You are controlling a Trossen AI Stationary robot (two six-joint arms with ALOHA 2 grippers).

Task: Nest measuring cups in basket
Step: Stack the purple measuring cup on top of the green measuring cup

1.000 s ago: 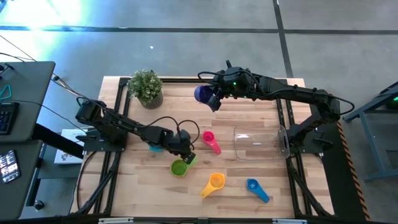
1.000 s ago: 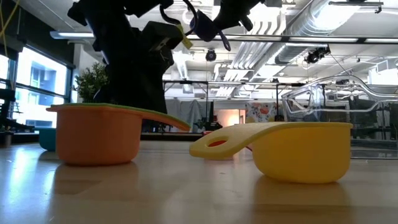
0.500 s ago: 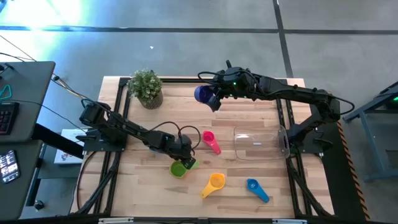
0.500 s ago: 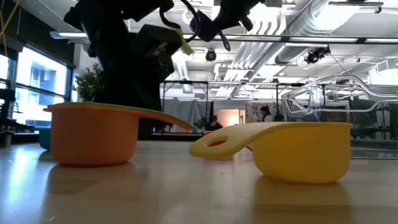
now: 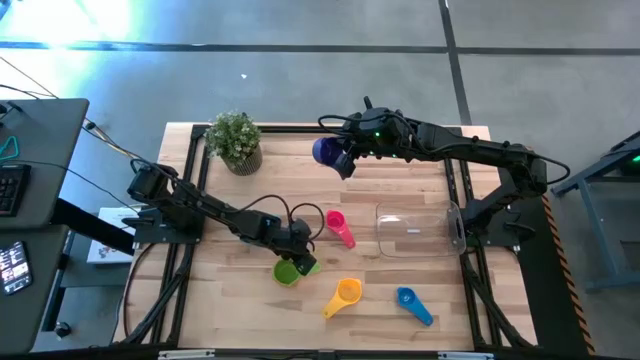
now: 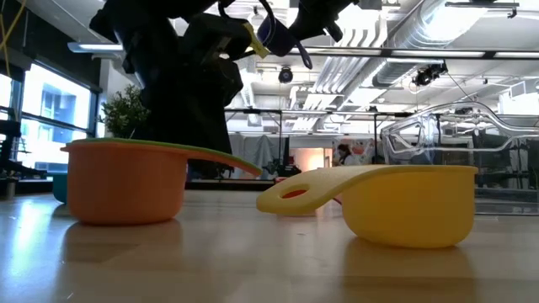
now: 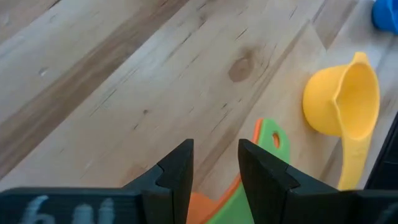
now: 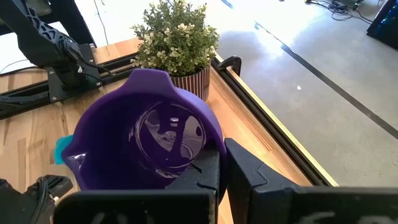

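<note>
Right gripper point(image 5: 340, 160) raised over the far middle of the table point(image 5: 400, 320), fingers clamped on the rim of the purple cup point(image 5: 325, 150). Right wrist view shows the cup's open bowl point(image 8: 149, 137) facing the camera, the potted plant point(image 8: 177, 34) just beyond it. In the low view the purple cup point(image 6: 271, 32) hangs high above the tabletop.

Left gripper point(image 5: 300, 255) low over the near-left part of the table, directly above the green cup point(image 5: 288, 270). Left wrist view: its two dark fingers point(image 7: 177, 171) stand slightly apart, holding nothing, with the green handle point(image 7: 264, 158) showing in the gap and an orange-looking rim beneath it. In the low view this stack reads as a salmon-orange bowl point(image 6: 126, 181) with a green edge on top.

Basket point(image 5: 418, 230) sits clear and see-through at the right of the table, nothing coloured showing inside it. Magenta cup point(image 5: 338, 224) lies between the left gripper and the basket. Orange-yellow cup point(image 5: 345, 294) rests on the near side of the table, blue cup point(image 5: 410, 301) just to its right, apart from it. Teal cup point(image 5: 250, 238) mostly hidden under the left arm.

No readable brand, label or writing on any cup, the basket or the arms; the pale marks on the left wrist housing are too blurred to read.
</note>
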